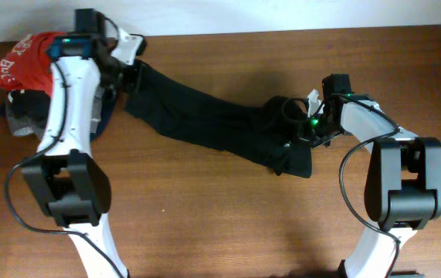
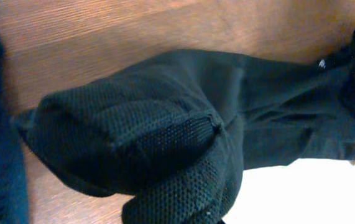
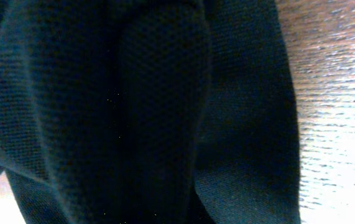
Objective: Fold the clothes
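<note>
Black garment (image 1: 212,123) stretched from far-left corner toward right edge of the table (image 1: 205,224). Ends bunched over left gripper (image 1: 131,76) and right gripper (image 1: 307,125). Fingers buried in cloth, left gripper closed on it, right grip unreadable.

Wooden table (image 1: 205,224), long black garment (image 1: 212,123) across it, clothes pile (image 1: 19,85) at one corner.

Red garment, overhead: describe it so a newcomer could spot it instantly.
Start at the table's far left corner, where a clothes pile lies. The red garment sits at its far end; it alone is red with white print, its neighbours grey or dark.
</note>
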Available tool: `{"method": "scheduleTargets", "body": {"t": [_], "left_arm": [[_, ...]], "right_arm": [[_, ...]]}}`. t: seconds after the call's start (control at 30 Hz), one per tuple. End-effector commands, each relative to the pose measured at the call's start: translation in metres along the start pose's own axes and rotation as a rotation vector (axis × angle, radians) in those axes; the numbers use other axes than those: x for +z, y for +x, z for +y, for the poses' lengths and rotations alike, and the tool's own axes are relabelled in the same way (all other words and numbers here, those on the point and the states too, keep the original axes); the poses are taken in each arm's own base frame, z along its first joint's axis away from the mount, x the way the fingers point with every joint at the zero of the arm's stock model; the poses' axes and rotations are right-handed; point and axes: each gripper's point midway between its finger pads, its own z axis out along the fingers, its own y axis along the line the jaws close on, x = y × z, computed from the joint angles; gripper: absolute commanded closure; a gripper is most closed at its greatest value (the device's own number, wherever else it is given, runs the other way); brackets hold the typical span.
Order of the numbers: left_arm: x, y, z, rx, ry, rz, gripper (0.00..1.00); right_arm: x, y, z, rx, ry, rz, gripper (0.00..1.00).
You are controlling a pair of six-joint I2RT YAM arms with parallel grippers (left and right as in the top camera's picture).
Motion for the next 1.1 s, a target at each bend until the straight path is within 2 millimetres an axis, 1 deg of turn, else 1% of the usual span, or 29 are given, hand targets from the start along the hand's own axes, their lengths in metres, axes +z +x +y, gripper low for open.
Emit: {"method": "scheduleTargets", "body": {"t": [0.0, 0.07, 0.2, 0.27, 0.37, 0.53, 0.67, 0.7, 0.73, 0.77, 0.8, 0.83, 0.87, 0.9, 0.93, 1.0, 1.07], "left_arm": [[-0.014, -0.013, -0.026, 0.093, -0.098, -0.016, 0.99], [-0.007, -0.012, -0.041, 0.131, -0.113, 0.005, 0.99], [0.010, -0.011, -0.071, 0.191, -0.089, 0.035, 0.99], [0.022, -0.008, -0.081, 0.210, -0.079, 0.059, 0.99], [0.043, -0.001, -0.089, 0.224, -0.066, 0.103, 0.99], [0.085, 0.015, -0.099, 0.228, -0.041, 0.186, 0.99], [0.111, 0.025, -0.113, 0.240, -0.009, 0.229, 0.99], [0.115, 0.027, -0.116, 0.246, -0.006, 0.238, 0.98], [0.118, 0.028, -0.120, 0.254, -0.003, 0.242, 0.86], [0.122, 0.029, -0.123, 0.260, 0.000, 0.245, 0.68], [0.124, 0.028, -0.127, 0.269, 0.002, 0.240, 0.61], [0.126, 0.026, -0.130, 0.278, 0.006, 0.232, 0.56], [0.127, 0.024, -0.135, 0.285, 0.015, 0.220, 0.46], [0.128, 0.021, -0.142, 0.294, 0.034, 0.205, 0.41], [0.129, 0.018, -0.148, 0.302, 0.052, 0.188, 0.38], [0.131, 0.011, -0.164, 0.317, 0.103, 0.154, 0.34], [0.132, 0.008, -0.173, 0.328, 0.131, 0.134, 0.34]], "right_arm": [[0.006, 0.004, -0.001, 0.015, 0.000, 0.017, 0.96], [0.006, 0.005, 0.000, 0.015, -0.004, 0.018, 0.96], [0.006, 0.005, 0.000, 0.014, -0.007, 0.018, 0.96], [0.005, 0.004, 0.000, 0.014, -0.008, 0.017, 0.96], [0.005, 0.003, 0.001, 0.014, -0.008, 0.015, 0.96], [0.001, 0.000, 0.003, 0.022, -0.043, 0.011, 0.96], [-0.008, -0.010, 0.007, 0.036, -0.101, -0.011, 0.96], [-0.011, -0.012, 0.007, 0.039, -0.110, -0.016, 0.96], [-0.014, -0.015, 0.008, 0.040, -0.119, -0.021, 0.96], [-0.017, -0.017, 0.007, 0.043, -0.123, -0.025, 0.96], [-0.020, -0.020, 0.007, 0.046, -0.124, -0.030, 0.96], [-0.022, -0.021, 0.008, 0.047, -0.124, -0.032, 0.96], [-0.025, -0.023, 0.008, 0.048, -0.125, -0.037, 0.96], [-0.028, -0.024, 0.008, 0.048, -0.125, -0.039, 0.96], [-0.030, -0.026, 0.010, 0.039, -0.126, -0.042, 0.96], [-0.036, -0.028, 0.013, 0.026, -0.126, -0.047, 0.96], [-0.040, -0.029, 0.015, 0.020, -0.125, -0.046, 0.96]]}}
